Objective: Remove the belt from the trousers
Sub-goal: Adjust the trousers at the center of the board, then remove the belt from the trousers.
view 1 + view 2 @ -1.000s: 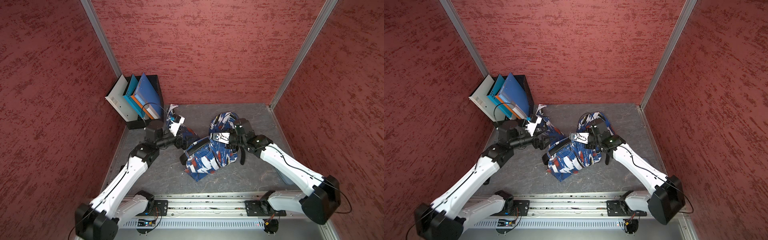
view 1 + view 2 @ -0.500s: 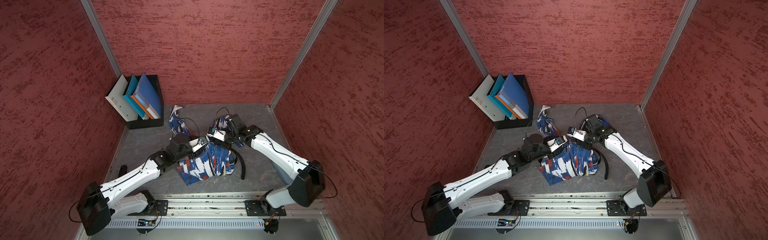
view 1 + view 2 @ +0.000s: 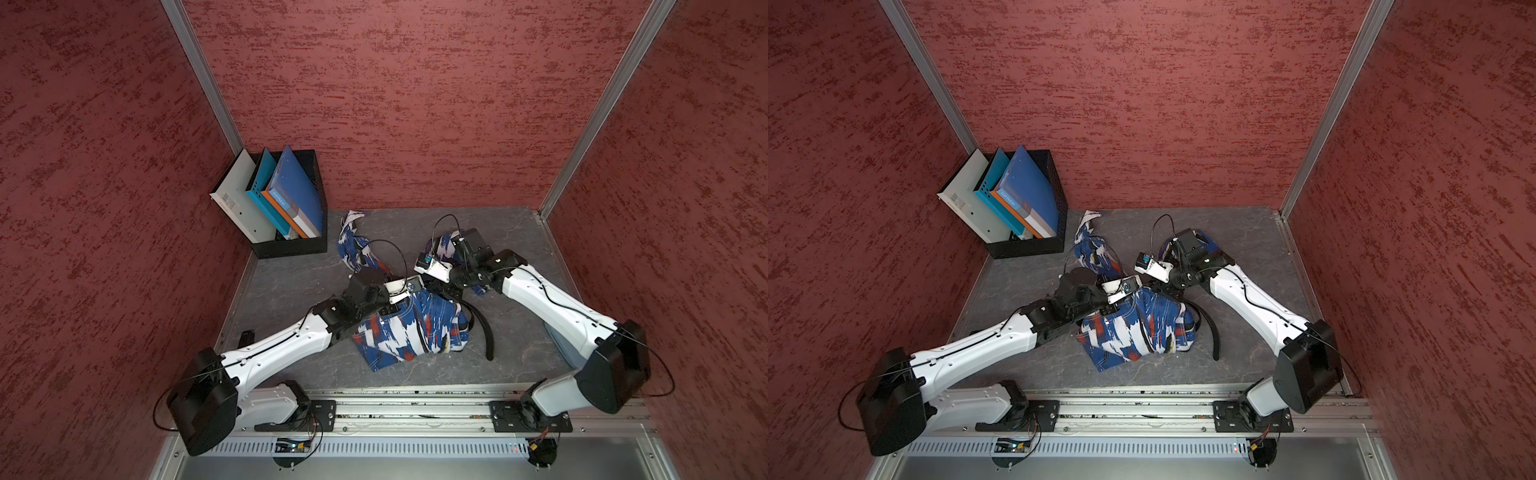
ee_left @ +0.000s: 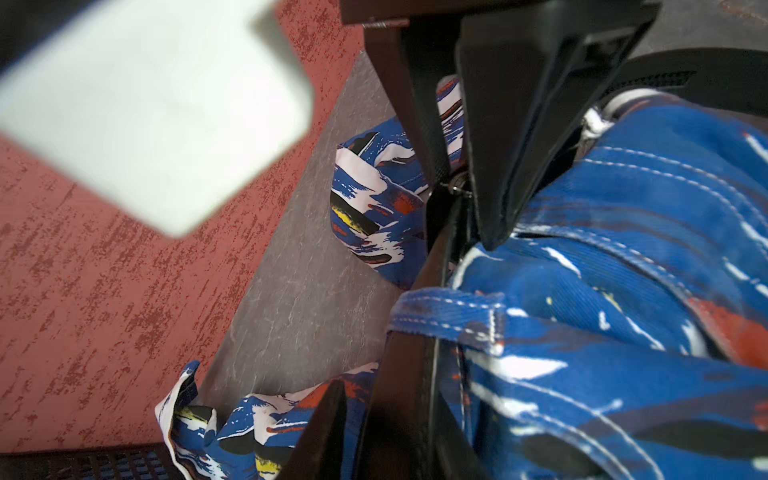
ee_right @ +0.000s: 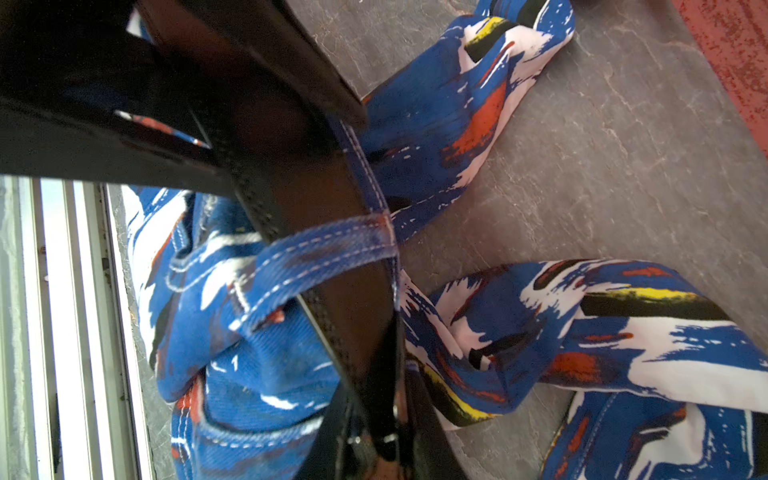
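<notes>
The blue, white and red patterned trousers (image 3: 407, 332) (image 3: 1133, 328) lie crumpled mid-table. The black belt (image 3: 486, 332) (image 3: 1213, 332) trails its free end out to their right. In the left wrist view the belt (image 4: 407, 395) runs through a belt loop (image 4: 449, 316), and my left gripper (image 4: 386, 449) is shut on the strap at the waistband (image 3: 392, 309). In the right wrist view my right gripper (image 5: 382, 440) is shut on the belt (image 5: 328, 187) beyond the same belt loop (image 5: 324, 253), just behind the waistband (image 3: 440, 289). The two grippers face each other, one loop apart.
A black file box (image 3: 291, 245) with folders stands in the back left corner. A small black object (image 3: 247, 336) lies at the table's left edge. The metal rail (image 3: 415, 407) runs along the front, and red walls close in three sides.
My left arm came down a little at the waistband, and its jaws went from wide open to closed on the strap. The right arm shifted a little; the belt's free end swung out.
</notes>
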### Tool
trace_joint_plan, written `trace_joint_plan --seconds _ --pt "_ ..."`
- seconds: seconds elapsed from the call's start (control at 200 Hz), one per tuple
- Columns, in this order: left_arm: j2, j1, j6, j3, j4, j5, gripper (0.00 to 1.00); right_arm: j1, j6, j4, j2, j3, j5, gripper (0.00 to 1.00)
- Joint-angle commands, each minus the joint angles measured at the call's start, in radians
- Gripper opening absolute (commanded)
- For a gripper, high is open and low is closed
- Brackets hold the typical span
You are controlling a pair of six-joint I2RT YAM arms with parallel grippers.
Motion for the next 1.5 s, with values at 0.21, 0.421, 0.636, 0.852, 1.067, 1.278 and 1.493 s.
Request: trace_joint_plan --seconds 0.21,0.421,0.636,0.852,1.067,1.278,1.493 --pt "0.058 0.005 0.024 0.052 0.007 0.059 0.04 -0.001 0.061 0.009 -0.026 0.029 -0.118 0.08" --pt "0.015 0.077 -0.076 0.082 -0.074 0.210 0.00 -0.004 0.150 0.056 -0.083 0.009 -0.068 0.45" --pt "-0.141 0.364 -0.315 0.073 -0.165 0.604 0.00 -0.171 0.314 0.266 -0.374 -0.178 -0.245 0.87" --pt "-0.144 0.402 -0.448 0.105 -0.257 0.742 0.00 -0.204 0.680 0.975 -0.449 -0.452 -0.418 0.88" --pt "-0.105 0.387 -0.558 0.143 -0.296 0.755 0.00 -0.086 0.432 0.822 -0.299 -0.336 -0.357 0.77" --pt "-0.040 0.372 -0.626 0.204 -0.369 0.714 0.00 0.022 0.308 0.798 -0.334 -0.369 -0.093 0.69" --pt "0.000 0.365 -0.652 0.236 -0.394 0.697 0.00 0.103 0.314 0.767 -0.304 -0.366 0.081 0.53"
